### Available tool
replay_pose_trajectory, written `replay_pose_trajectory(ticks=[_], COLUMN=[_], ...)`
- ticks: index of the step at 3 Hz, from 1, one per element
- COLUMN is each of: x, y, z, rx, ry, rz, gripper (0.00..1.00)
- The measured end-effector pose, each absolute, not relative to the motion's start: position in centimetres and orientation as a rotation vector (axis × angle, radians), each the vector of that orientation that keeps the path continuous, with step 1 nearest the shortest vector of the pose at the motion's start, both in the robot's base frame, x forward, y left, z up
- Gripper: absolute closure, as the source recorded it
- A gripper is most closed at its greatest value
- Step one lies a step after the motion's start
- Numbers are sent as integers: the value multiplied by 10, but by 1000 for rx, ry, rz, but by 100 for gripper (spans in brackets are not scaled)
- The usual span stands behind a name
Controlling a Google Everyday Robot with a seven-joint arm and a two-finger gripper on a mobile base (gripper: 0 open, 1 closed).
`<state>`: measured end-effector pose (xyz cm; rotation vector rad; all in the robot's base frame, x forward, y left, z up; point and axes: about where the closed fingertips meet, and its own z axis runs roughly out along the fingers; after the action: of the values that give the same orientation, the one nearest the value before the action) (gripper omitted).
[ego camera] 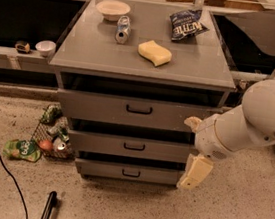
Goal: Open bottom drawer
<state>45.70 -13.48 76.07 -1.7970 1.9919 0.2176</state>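
Observation:
The bottom drawer is the lowest and narrowest grey front of the cabinet, with a small black loop handle. It sits shut, close to the floor. My gripper hangs from the white arm at the right. It is just beside the bottom drawer's right end and right of the handle. It holds nothing that I can see.
The middle drawer and top drawer are above. On the cabinet top lie a yellow sponge, a can, a bowl and a chip bag. Litter lies left; a black stick is on the floor.

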Motion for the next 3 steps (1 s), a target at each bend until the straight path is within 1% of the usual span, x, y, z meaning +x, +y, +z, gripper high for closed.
replay_pose_trajectory(ticks=[3], x=[485], y=[-144], z=[595], rx=[-1877], ry=[1916], rz=[204], gripper=[0])
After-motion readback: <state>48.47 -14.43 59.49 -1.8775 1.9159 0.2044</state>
